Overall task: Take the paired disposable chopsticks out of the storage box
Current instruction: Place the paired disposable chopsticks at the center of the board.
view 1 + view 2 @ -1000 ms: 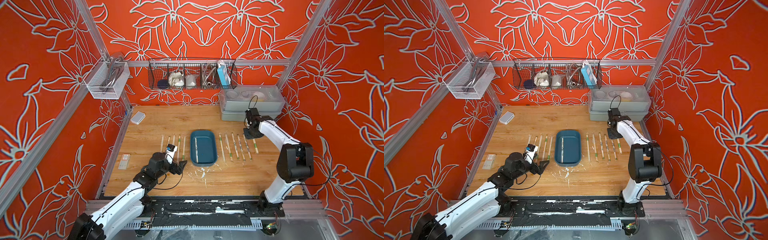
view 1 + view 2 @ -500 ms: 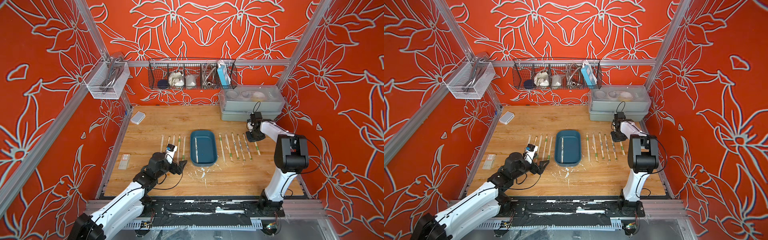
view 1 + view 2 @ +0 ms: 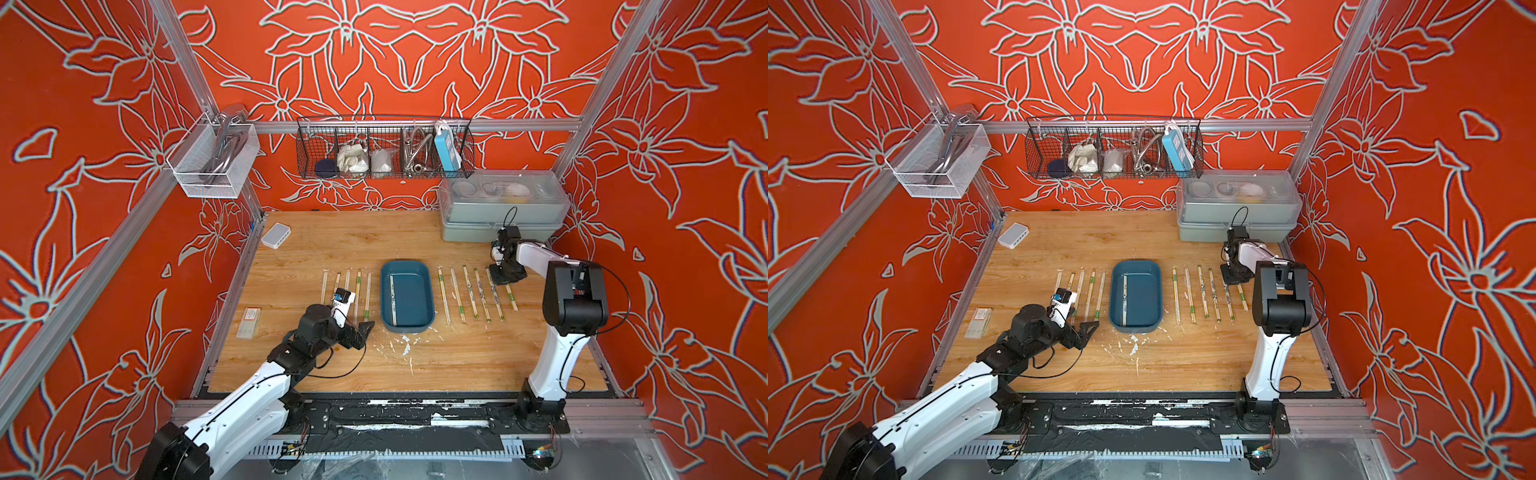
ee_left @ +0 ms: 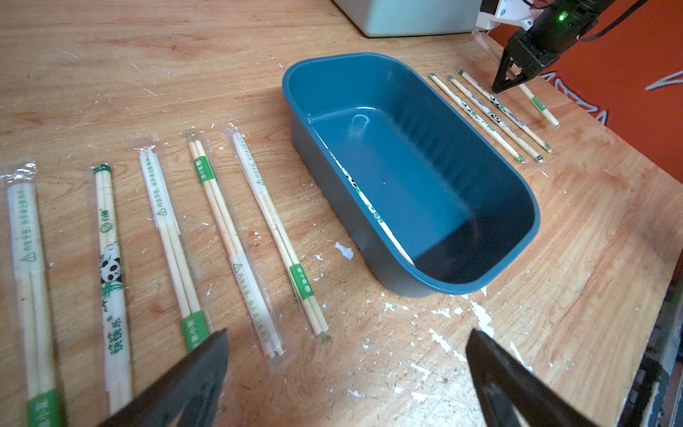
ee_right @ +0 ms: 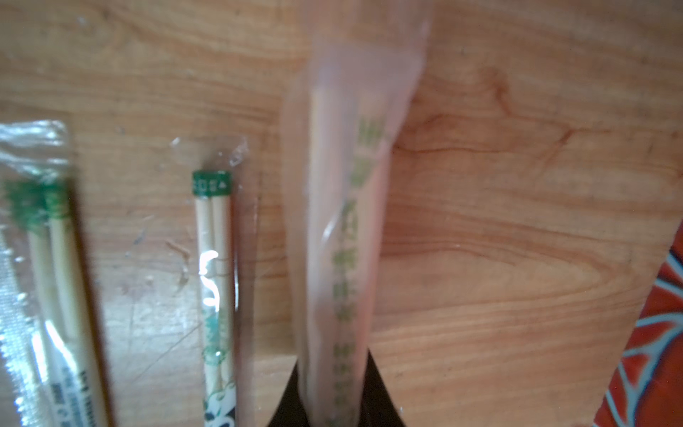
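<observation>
Top views: storage box (image 3: pixel 415 291) mid-counter (image 3: pixel 374 365) holds one last pair (image 3: pixel 392 299) against its wall; five pairs (image 3: pixel 347 295) lie out on one side, six pairs (image 3: pixel 469 293) on the other. L wrist: left jaws wide, empty, near box corner. R wrist: right jaws pinch a sleeved pair (image 5: pixel 340 222) at the row's outer end, not yet released. Est. one release + one pick left.

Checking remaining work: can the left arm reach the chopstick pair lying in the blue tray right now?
Probably yes: the left tool is open, empty, just short of the tray, nothing between. The pair hugs the near wall, though.
</observation>
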{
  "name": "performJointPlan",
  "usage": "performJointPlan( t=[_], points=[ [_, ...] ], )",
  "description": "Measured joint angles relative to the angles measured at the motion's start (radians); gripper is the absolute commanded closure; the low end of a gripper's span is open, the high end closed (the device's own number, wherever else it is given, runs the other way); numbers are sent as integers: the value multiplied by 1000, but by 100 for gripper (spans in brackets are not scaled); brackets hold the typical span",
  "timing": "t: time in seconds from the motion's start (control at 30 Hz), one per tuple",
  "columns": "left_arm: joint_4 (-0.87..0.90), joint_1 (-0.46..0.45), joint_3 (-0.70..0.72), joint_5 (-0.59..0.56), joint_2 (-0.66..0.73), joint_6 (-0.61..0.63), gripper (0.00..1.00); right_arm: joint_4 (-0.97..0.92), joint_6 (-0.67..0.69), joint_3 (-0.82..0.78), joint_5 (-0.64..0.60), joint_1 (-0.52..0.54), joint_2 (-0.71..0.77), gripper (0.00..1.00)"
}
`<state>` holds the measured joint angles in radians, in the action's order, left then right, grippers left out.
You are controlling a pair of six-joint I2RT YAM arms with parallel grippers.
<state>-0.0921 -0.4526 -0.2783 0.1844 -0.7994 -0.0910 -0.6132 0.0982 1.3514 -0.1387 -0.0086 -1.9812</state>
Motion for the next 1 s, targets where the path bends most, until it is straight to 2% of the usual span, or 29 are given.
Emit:
performJointPlan(
  t=[0.37,0.7,0.8,1.0],
  points=[
    [0,0,0,0,-1,0,0,7,-8,3,2,-5,-2,76],
    [0,0,0,0,-3,0,0,11,-21,3,2,-7,0,72],
    [0,0,0,-2,-5,0,0,6,-33,3,8,-7,5,64],
    [1,0,0,-4,3,-6,0,-58,-65,10,56,-7,68,56]
  ],
)
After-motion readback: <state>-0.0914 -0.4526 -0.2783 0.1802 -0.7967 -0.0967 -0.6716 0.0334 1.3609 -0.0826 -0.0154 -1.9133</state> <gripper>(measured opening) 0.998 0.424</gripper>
